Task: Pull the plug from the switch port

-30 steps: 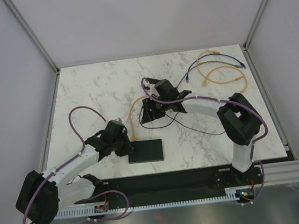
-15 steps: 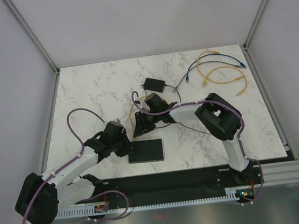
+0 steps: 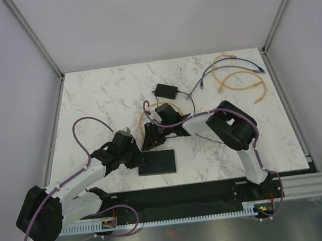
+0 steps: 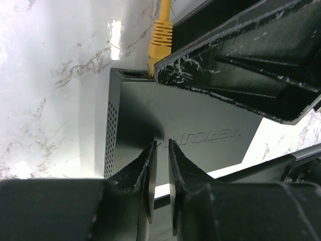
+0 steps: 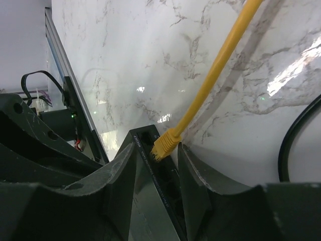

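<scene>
The switch [image 3: 160, 163] is a flat black box lying near the front edge, left of centre. A yellow plug [image 5: 165, 143] sits in a socket at its far left corner, and the yellow cable [image 5: 220, 60] runs away over the marble. My right gripper [image 5: 156, 148] is open, one finger on each side of the plug, and small gaps still show. In the top view that right gripper [image 3: 150, 141] hangs at the switch's far edge. My left gripper [image 4: 161, 143] rests its tips on the switch [image 4: 195, 118] top, jaws a narrow slit apart with nothing between. The plug [image 4: 160, 37] shows just beyond.
A smaller black box [image 3: 166, 91] with thin black leads lies behind the right gripper. Loose orange and blue cables [image 3: 237, 74] coil at the back right. A black lead [image 5: 291, 145] curves over the marble right of the plug. Grey walls enclose the table.
My right gripper has come down and left from over the small black box to the switch's far edge, straddling the plug. The left arm has not moved.
</scene>
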